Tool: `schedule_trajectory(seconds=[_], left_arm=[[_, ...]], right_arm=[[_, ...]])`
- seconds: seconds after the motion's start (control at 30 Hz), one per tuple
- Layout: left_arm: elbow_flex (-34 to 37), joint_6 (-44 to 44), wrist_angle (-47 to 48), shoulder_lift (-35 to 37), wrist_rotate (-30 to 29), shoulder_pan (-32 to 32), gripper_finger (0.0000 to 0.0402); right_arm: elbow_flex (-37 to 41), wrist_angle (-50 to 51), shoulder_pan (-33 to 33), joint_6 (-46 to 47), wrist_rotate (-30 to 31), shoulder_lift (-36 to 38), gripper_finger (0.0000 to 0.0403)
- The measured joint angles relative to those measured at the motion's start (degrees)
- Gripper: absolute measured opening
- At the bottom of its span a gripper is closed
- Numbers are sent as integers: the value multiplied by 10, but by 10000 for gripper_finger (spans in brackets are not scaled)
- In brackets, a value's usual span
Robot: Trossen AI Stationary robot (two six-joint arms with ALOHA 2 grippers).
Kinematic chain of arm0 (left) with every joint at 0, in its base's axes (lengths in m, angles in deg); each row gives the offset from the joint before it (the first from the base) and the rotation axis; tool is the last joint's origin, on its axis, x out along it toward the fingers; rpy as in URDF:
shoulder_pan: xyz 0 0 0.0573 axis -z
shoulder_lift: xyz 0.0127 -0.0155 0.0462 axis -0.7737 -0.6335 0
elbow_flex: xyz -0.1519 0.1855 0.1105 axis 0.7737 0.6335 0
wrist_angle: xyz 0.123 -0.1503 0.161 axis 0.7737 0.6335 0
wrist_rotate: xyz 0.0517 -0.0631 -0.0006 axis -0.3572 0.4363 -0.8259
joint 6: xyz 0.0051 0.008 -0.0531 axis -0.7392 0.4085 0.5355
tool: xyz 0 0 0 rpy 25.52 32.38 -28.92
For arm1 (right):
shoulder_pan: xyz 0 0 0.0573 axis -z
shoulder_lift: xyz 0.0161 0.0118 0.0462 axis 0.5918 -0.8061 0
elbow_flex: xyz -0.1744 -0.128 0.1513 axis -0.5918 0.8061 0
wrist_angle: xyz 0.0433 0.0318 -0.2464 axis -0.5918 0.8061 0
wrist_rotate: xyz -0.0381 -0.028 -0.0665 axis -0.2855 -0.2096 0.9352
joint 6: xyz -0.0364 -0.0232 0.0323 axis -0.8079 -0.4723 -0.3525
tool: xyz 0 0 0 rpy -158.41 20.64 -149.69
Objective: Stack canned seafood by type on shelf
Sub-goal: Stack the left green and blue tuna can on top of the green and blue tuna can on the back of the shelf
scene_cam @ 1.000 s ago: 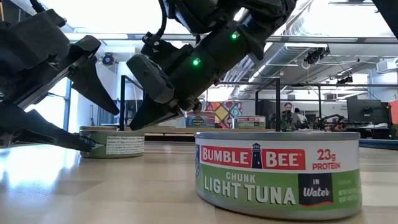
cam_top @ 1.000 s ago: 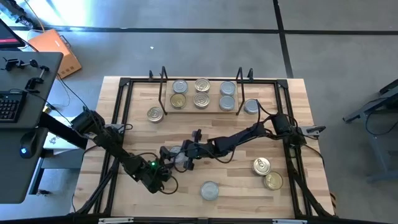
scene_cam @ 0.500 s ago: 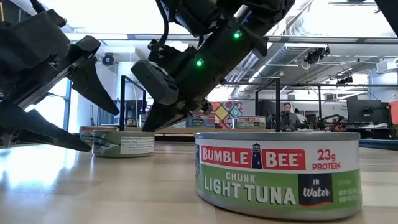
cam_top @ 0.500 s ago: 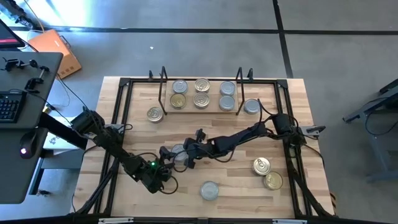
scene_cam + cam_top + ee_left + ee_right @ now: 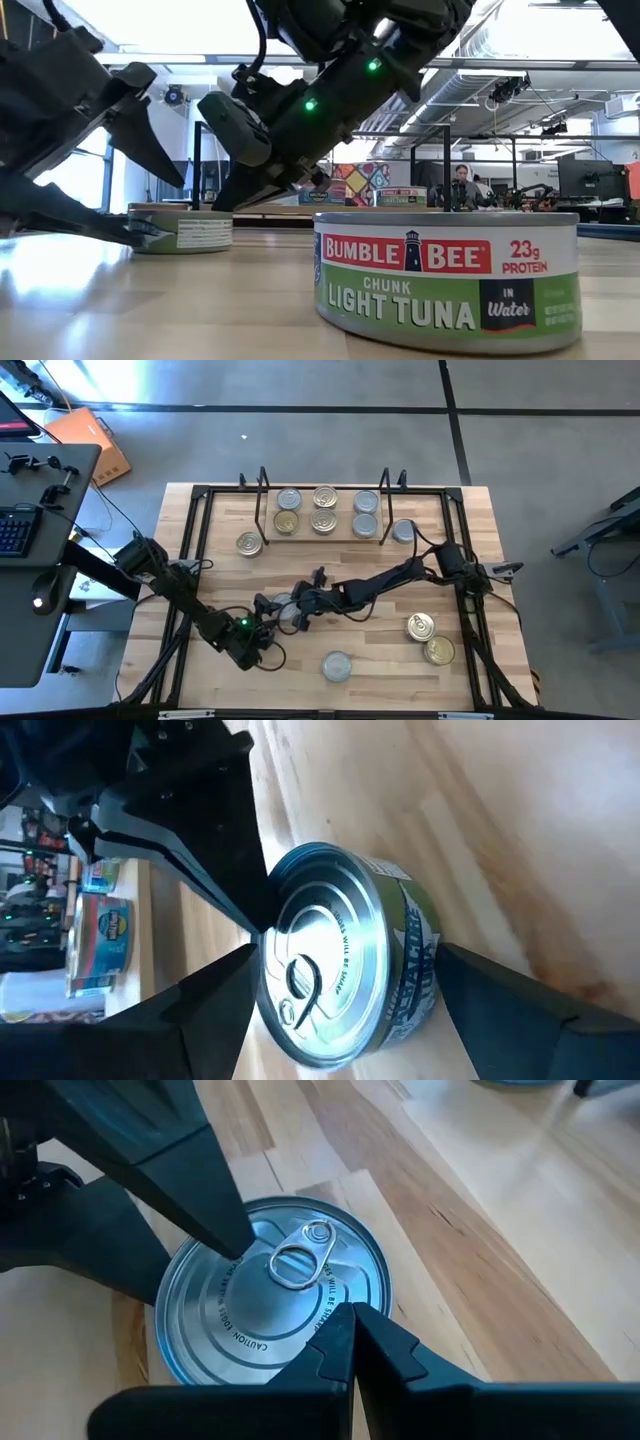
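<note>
A silver-topped tin of canned seafood [image 5: 330, 960] with a ring pull stands flat on the wooden table, left of the middle. My left gripper [image 5: 273, 612] is open, with one finger on either side of this tin. My right gripper [image 5: 350, 1320] is shut; it reaches in from the table's right, and its tips are on the tin's lid. Several tins stand in two rows on the shelf [image 5: 343, 535] at the far edge. My left gripper has its fingers [image 5: 470, 980] close beside the tin's wall; I cannot tell whether they touch it. My right gripper sets its shut fingertips on the lid's edge [image 5: 325, 1305], beside the ring pull. It comes slanting down from the table's right side. The tin sits flat on the table.
Loose tins lie about: a gold one [image 5: 249, 543] left of the shelf, a silver one [image 5: 403, 532] right of it, two gold ones [image 5: 428, 638] at the near right, and a silver light-tuna tin [image 5: 447, 275] near the front edge. A black frame [image 5: 190, 550] borders the table.
The tin between my left fingers has slid a little along the table and back again under my right gripper's tips. My right gripper has rolled slightly and stays shut. My left gripper has kept its place and its opening.
</note>
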Motion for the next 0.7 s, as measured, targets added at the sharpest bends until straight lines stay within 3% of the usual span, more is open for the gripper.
schedule_trajectory(seconds=[0.33, 0.7], left_arm=[[0, 44, 22, 5, -23, 26, 296], [0, 76, 41, 9, -37, 27, 296]], right_arm=[[2, -48, -2, -33, -6, 15, 0], [-3, 35, 4, 46, 10, 16, 0]])
